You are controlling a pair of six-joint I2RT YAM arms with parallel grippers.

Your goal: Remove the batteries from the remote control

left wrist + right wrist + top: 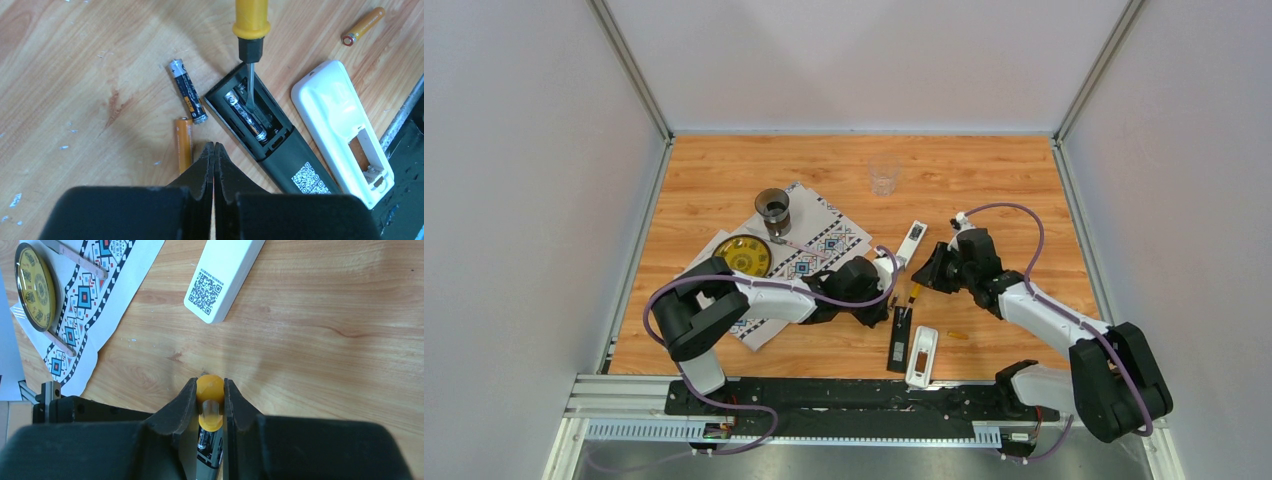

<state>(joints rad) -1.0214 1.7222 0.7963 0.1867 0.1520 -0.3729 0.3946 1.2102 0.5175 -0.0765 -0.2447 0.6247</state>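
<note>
**Screwdriver Blade in Open Remote, Three Batteries Loose on Table**

Seen from overhead, the wooden table [724,170] fills the middle of the frame. A patterned cloth [824,240] lies left of centre, and both arms meet at lower centre. At the bottom of its wrist view, the right gripper [210,390] is clamped on the orange handle of a screwdriver [251,25]. The left gripper [214,150], bottom centre of its own wrist view, has its fingers pressed together with nothing between them.

In that left wrist view, the black remote [295,160] lies diagonally at centre right with its back cover off. The screwdriver's blade comes down from the top edge into the open bay, its tip at the seated battery [256,129]. A white plastic shell lies just beside it on the right, the table showing through a hole in it.

Loose on the wood are a dark battery [187,90] left of the black remote, an orange battery [183,145] just below that, and a second orange battery [363,25] in the upper right corner.
</note>
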